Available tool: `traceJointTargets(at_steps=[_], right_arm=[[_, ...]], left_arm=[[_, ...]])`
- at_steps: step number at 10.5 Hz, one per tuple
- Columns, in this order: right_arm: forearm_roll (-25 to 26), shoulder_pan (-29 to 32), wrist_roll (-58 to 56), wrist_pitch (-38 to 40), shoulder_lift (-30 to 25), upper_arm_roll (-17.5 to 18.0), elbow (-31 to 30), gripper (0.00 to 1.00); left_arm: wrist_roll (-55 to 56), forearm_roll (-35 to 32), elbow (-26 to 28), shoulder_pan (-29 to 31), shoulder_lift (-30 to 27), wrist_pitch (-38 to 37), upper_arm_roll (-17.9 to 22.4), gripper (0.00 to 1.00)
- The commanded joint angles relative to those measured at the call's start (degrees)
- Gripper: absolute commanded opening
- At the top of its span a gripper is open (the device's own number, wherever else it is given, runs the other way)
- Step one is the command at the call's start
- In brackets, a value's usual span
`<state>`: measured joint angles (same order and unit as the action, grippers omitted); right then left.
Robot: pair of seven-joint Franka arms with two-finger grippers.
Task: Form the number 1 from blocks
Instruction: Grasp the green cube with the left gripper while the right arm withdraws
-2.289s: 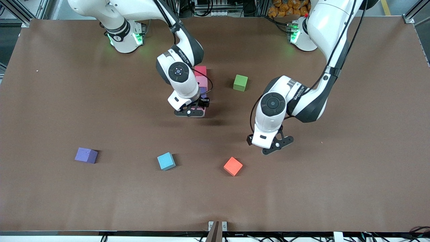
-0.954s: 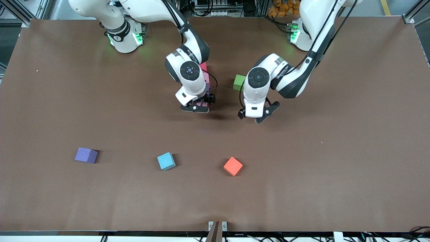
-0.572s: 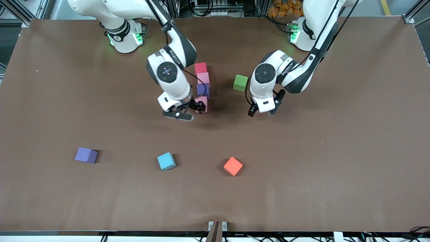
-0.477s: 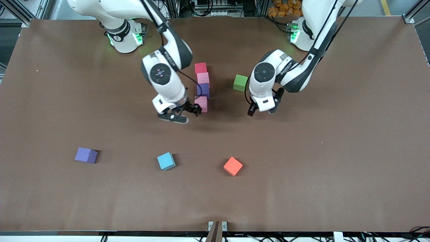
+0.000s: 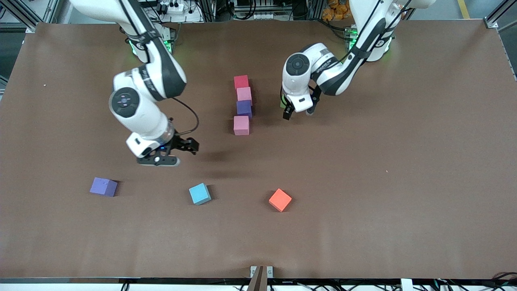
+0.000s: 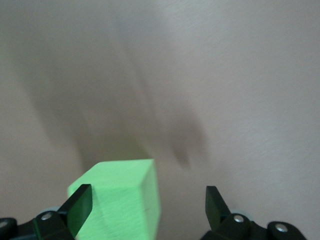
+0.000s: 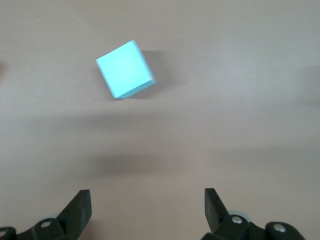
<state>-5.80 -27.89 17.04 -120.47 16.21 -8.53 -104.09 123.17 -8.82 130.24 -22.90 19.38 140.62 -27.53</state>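
Note:
Four blocks lie in a line mid-table: red (image 5: 241, 81), pink (image 5: 244, 94), purple (image 5: 244, 108), then a second pink (image 5: 241, 125) nearest the front camera, set slightly apart and off line. The green block (image 6: 120, 200) stands beside the line toward the left arm's end, almost hidden under the left hand in the front view. My left gripper (image 5: 298, 112) is low over it and open. In the left wrist view the green block sits between the left gripper's (image 6: 147, 206) fingers, close to one of them. My right gripper (image 5: 167, 155) is open and holds nothing, over bare table.
Nearer the front camera lie a loose purple cube (image 5: 104, 186), a cyan cube (image 5: 200, 193) and an orange cube (image 5: 280, 199). The cyan cube (image 7: 125, 69) also shows in the right wrist view. Brown mat (image 5: 404, 161) covers the table.
My right gripper let go of the second pink block at the line's near end and swung off toward the right arm's end. My left gripper moved over the green block.

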Motion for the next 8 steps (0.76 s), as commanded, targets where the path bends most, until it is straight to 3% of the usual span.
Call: traceJointTargets(at_steps=[1,2,5,8], right_arm=[[1.4,3.4,-6.3,9.3,-0.3,1.1,6.8,1.0],[1.3,5.6,-8.2,11.4,-0.3,1.6,8.6,1.0],[1.7,14.4,-12.2,15.7,-1.9,8.0,11.1,1.0],[4.7,22.7,-8.9,18.9,-7.3,12.6,11.1,1.0]], left_arm=[[2.7,0.3,5.7,0.4,-5.7,1.2,-1.7,1.0],[3.8,0.3,6.3,0.3,-5.9,1.2,-1.8,1.0],[9.2,0.3,7.0,0.3,-5.7,4.1,-1.8,1.0],[10.4,0.1,7.1,0.3,-5.0,5.5,-1.8,1.0]])
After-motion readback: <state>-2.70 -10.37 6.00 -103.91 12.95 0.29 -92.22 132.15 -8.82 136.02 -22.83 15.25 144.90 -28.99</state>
